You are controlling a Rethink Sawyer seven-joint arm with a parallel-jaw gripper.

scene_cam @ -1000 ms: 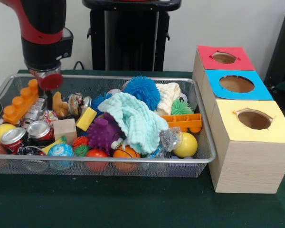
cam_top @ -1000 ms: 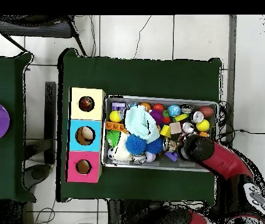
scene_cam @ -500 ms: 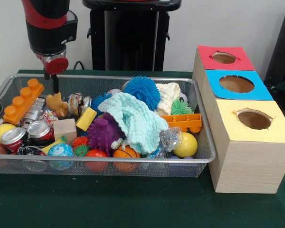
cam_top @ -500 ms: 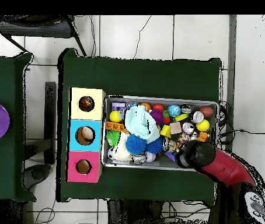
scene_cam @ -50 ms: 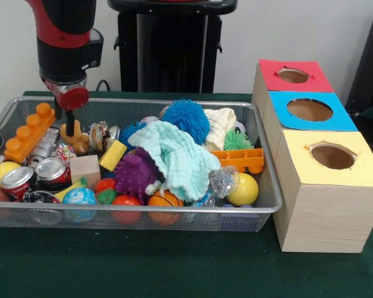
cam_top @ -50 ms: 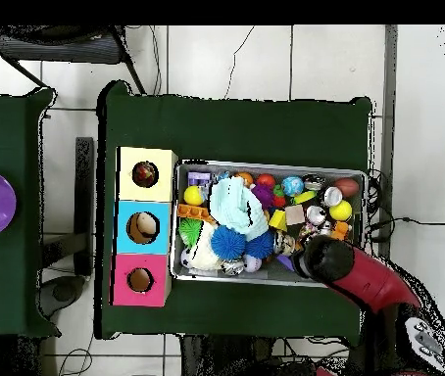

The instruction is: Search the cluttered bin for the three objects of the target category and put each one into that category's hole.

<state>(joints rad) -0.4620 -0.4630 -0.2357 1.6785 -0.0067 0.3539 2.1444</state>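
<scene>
While the hand is being held low at the upper left of the frame, over the wire bin, a tan wooden piece is being touched just below it; whether it is being gripped cannot be told.

gripper risen from low among the bin's left-side clutter, then dipped slightly — now down at the tan wooden piece, which has stayed in place since a second ago
</scene>
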